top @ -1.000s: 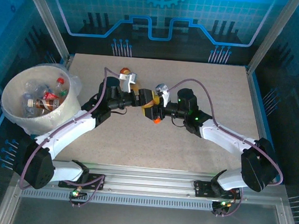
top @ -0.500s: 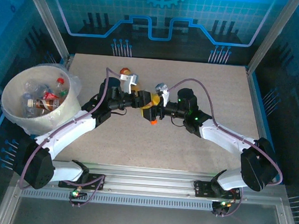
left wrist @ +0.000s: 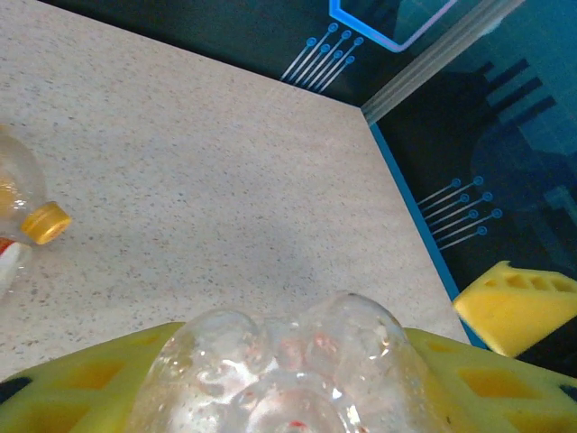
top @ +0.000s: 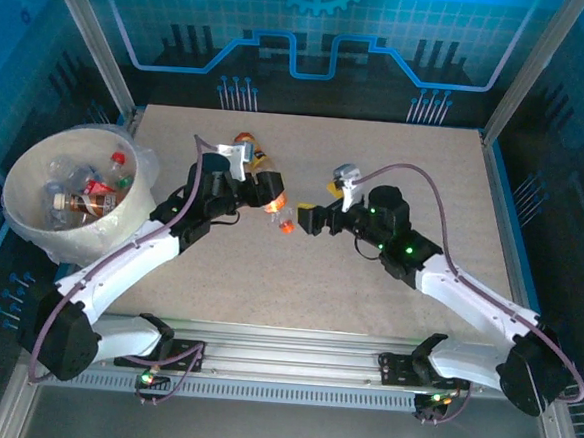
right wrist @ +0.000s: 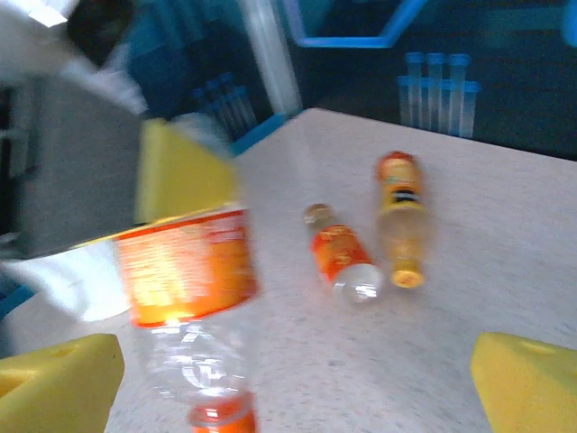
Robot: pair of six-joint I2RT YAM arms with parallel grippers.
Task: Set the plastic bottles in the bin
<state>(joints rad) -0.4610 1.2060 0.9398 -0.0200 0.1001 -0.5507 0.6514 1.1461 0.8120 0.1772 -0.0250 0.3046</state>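
Bottle with orange label (top: pixel 276 208) is above the middle of the bench (top: pixel 397 156), its clear base clamped between the yellow pads of the left tool (top: pixel 270 199), its cap pointing away. Right tool (top: pixel 315 219) stands just beside it, fingers spread, not touching. Two more bottles (right wrist: pixel 347 254) (right wrist: pixel 401 212) lie close together on the bench. Bin (top: pixel 60 238) at the left edge holds several bottles (top: pixel 84 189).

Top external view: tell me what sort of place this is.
Probably a robot lab work cell, not a home: a speckled table fenced by aluminium posts, blue circuit-print wall panels, and a bin holding plastic bottles.
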